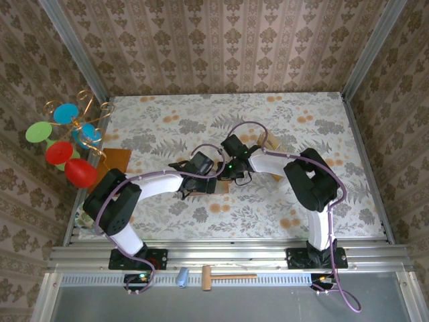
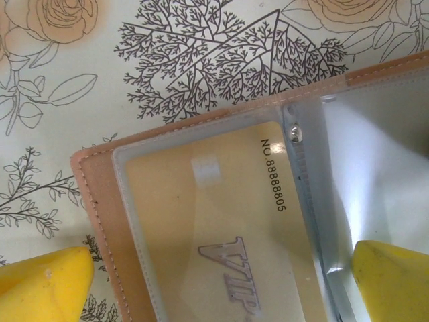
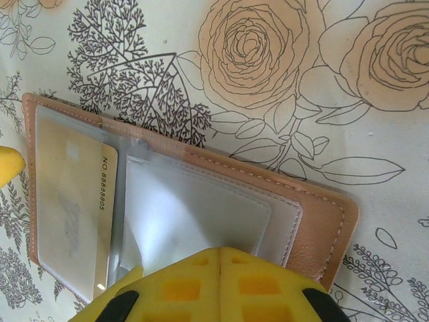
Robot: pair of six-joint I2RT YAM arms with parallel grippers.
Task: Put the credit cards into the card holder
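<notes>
The card holder (image 2: 94,201) lies open on the flowered cloth, reddish-brown outside with clear sleeves inside. One gold credit card (image 2: 221,221) marked VIP sits in its left sleeve, and the same card (image 3: 70,215) shows from the other wrist. My left gripper (image 2: 221,295) is open, its yellow fingers (image 2: 47,282) standing wide on either side of that half. My right gripper (image 3: 221,278) is shut, its tips together over the empty clear sleeve (image 3: 194,208) on the card holder (image 3: 322,221). From above, both grippers meet over the card holder (image 1: 221,188). A tan card (image 1: 271,141) lies beyond the right arm.
An orange-brown board (image 1: 115,161) lies at the table's left, beside a wire ornament with coloured discs (image 1: 67,141). A wooden mallet (image 1: 224,276) and a small blue object (image 1: 181,276) rest on the front rail. Patterned walls enclose three sides.
</notes>
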